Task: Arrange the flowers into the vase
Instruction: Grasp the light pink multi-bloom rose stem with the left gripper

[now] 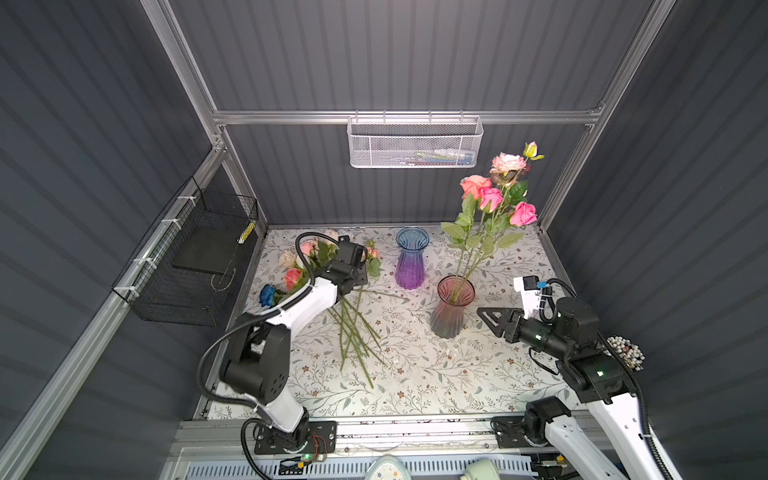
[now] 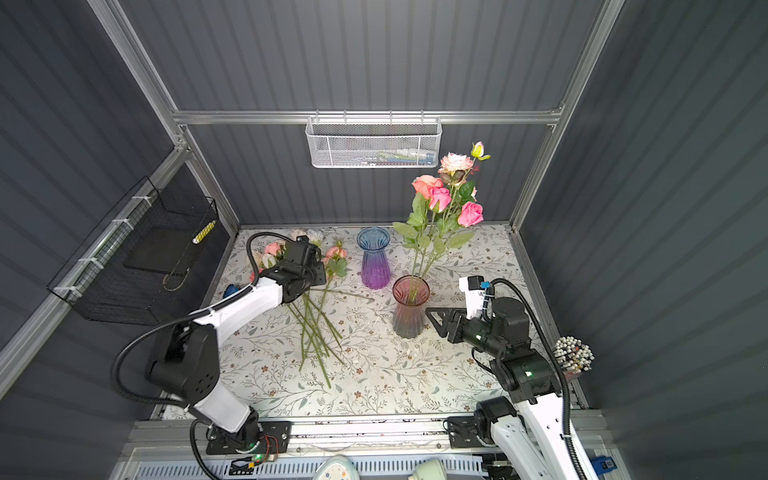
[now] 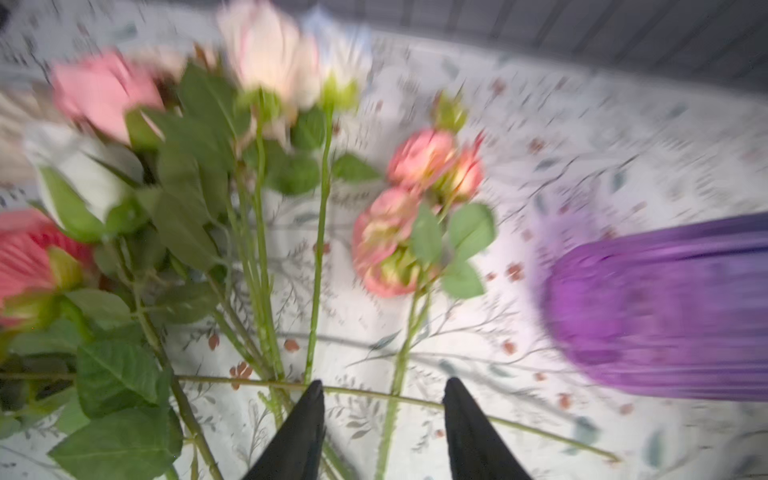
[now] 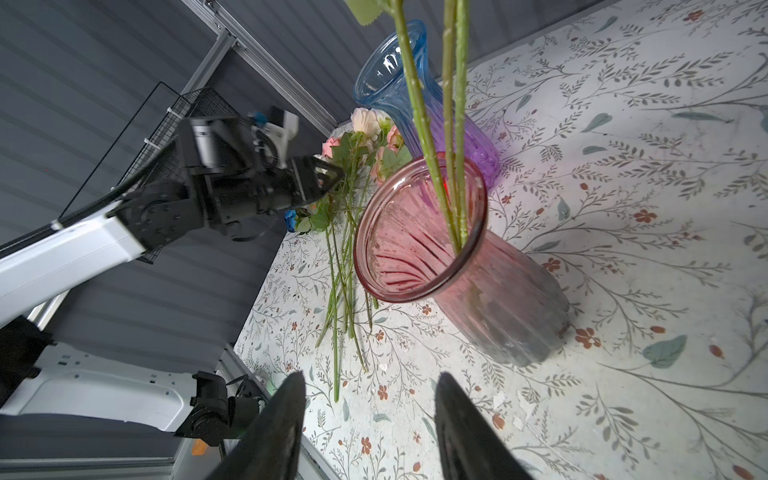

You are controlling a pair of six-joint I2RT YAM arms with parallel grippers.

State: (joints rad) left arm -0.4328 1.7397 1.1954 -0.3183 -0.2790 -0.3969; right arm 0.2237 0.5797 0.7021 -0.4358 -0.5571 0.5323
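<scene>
left gripper (image 3: 384, 382) jaws apart over loose flowers (image 3: 419, 162) — nothing held; right gripper (image 4: 370, 375) spread, empty, near pink vase (image 4: 519, 299).

No text, label, brand, number or sign is legible in any view. The packets inside the white mesh basket (image 1: 374, 145) are too small to read.
</scene>
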